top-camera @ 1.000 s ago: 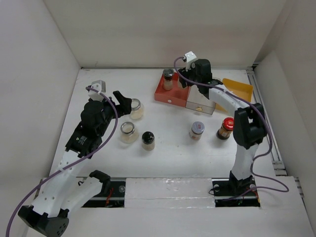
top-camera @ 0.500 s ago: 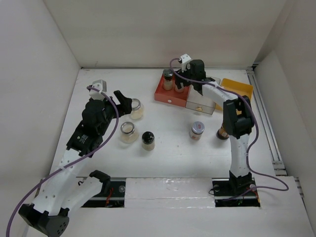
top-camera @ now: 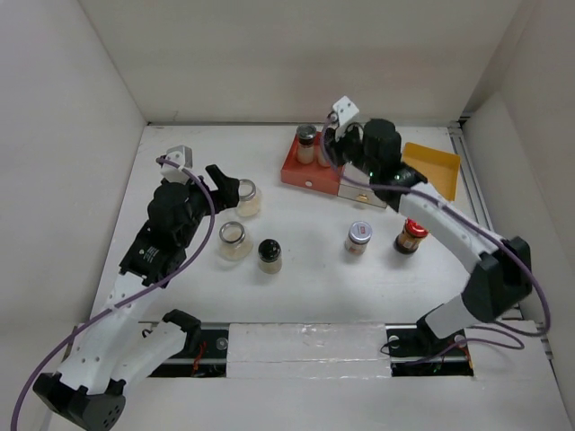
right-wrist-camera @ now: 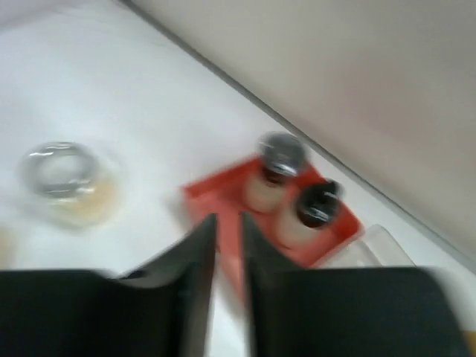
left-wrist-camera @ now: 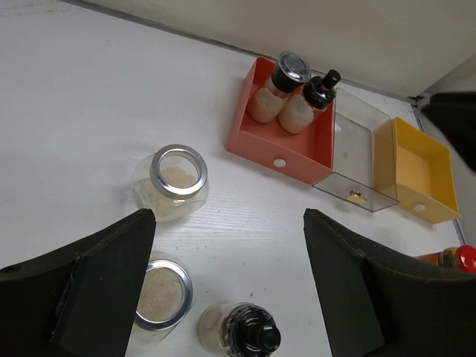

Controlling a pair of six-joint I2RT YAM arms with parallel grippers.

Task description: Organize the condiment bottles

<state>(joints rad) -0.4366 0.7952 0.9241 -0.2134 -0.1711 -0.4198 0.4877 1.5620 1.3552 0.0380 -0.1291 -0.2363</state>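
Two shakers (left-wrist-camera: 277, 88) (left-wrist-camera: 309, 104) in the red tray (left-wrist-camera: 271, 152)
Right gripper (right-wrist-camera: 228, 227), fingers together, hovers by it; left gripper (left-wrist-camera: 229, 219), fingers wide, sits left of it.

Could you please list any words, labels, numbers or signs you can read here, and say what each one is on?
No text can be read in any view.
The silver-lidded jar carries a label, but its print is too small to make out.
The red-capped jar and the left arm also show small print.
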